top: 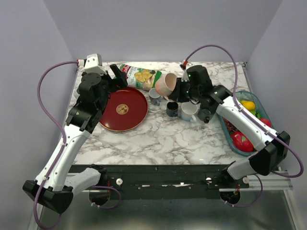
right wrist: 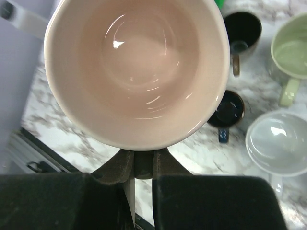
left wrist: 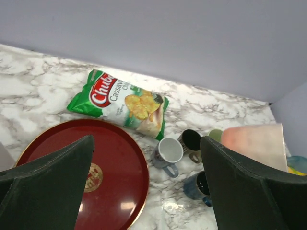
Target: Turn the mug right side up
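Right gripper (top: pixel 178 91) is pinched nearly closed on the mug (top: pixel 166 84), low at the rim or handle, I can't tell which. It holds the mug aloft and tilted, mouth toward the wrist camera; judged mid-turn. Left gripper (top: pixel 115 79) gapes empty over the plate (top: pixel 123 109). Cups (top: pixel 188 111) crowd below and the bag (top: pixel 141 75) lies behind, so the open marble toward the near edge looks best for set-down.

Bright, even light; soft shadows.
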You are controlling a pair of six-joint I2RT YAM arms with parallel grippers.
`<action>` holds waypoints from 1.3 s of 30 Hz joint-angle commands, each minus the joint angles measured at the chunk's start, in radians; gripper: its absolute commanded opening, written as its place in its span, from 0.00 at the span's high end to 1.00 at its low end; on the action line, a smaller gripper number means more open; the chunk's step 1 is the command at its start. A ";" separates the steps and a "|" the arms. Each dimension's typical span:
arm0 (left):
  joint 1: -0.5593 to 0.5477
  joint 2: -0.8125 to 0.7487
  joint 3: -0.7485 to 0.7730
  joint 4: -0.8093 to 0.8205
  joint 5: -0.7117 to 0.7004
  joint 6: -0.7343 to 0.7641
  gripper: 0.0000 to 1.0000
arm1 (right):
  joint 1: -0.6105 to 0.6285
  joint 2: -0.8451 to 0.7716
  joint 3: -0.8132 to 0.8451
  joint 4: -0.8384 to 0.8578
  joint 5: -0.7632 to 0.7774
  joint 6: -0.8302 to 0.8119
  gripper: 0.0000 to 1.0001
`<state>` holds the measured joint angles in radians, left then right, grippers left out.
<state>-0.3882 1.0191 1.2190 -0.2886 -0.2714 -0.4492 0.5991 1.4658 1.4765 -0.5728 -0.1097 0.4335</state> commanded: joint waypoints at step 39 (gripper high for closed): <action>0.002 0.177 0.108 -0.230 0.072 0.069 0.01 | 0.228 0.470 0.030 -0.013 0.338 -0.038 0.96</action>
<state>-0.3874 1.1835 1.3155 -0.4774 -0.2199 -0.4141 0.8192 1.9156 1.4685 -0.6472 0.1780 0.3840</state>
